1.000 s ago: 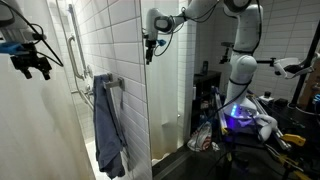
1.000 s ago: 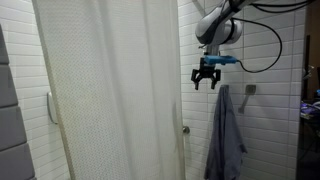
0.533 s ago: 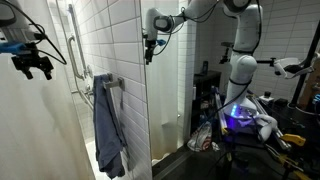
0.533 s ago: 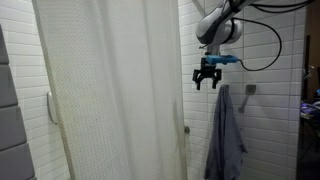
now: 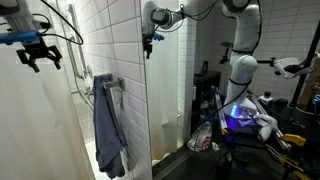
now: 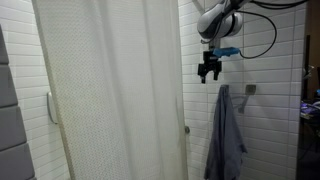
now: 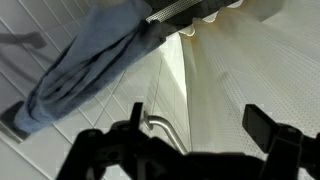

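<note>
The black robot hand (image 6: 210, 68) hangs in the air with its fingers pointing down. The wrist view shows them spread apart with nothing between them. Nearest thing: blue-grey cloth towel (image 6: 225, 135), just below and beside the hand, not touching. It is hung by its top from a fitting on the white tiled wall (image 6: 275, 120), so it drapes limp in long folds. White fabric shower curtain (image 6: 110, 90) is drawn across the stall, probably to close it off. Chrome grab bar (image 7: 165, 125) sits by the curtain edge. No brand, label or readable writing anywhere.
</note>
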You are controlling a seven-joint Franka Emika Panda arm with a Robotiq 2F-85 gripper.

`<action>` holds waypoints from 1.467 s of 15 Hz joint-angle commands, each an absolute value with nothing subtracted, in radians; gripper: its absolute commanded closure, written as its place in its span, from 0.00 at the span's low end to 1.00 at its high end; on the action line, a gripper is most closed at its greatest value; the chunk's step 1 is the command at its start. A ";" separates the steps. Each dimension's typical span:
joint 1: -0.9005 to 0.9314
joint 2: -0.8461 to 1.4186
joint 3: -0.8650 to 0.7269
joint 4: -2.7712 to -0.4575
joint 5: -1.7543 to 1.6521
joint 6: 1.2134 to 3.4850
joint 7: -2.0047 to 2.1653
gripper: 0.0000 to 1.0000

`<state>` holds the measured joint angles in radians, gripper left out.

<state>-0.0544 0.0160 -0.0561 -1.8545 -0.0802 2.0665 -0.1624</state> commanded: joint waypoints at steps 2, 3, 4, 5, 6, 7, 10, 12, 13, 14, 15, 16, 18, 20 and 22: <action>-0.070 0.072 -0.064 -1.769 -0.029 2.133 -0.361 0.00; -0.075 0.080 -0.064 -1.759 -0.008 2.154 -0.402 0.00; -0.079 0.093 -0.062 -1.747 0.022 2.174 -0.445 0.00; -0.083 0.106 -0.059 -1.733 0.053 2.186 -0.491 0.00; -0.087 0.114 -0.056 -1.724 0.080 2.184 -0.524 0.00; -0.091 0.118 -0.054 -1.716 0.102 2.161 -0.564 0.00; -0.088 0.107 -0.055 -1.741 0.081 2.175 -0.530 0.00; -0.088 0.111 -0.054 -1.736 0.081 2.174 -0.537 0.00; -0.088 0.112 -0.054 -1.735 0.081 2.174 -0.538 0.00; -0.088 0.112 -0.054 -1.735 0.081 2.174 -0.538 0.00; -0.088 0.112 -0.054 -1.734 0.081 2.174 -0.538 0.00; -0.088 0.112 -0.054 -1.734 0.081 2.174 -0.539 0.00; -0.090 0.121 -0.053 -1.726 0.091 2.176 -0.548 0.00; -0.095 0.143 -0.048 -1.704 0.117 2.186 -0.593 0.00; -0.099 0.164 -0.045 -1.681 0.143 2.200 -0.639 0.00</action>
<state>-0.0810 0.1228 -0.0599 -1.7330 0.0955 2.1860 -0.5656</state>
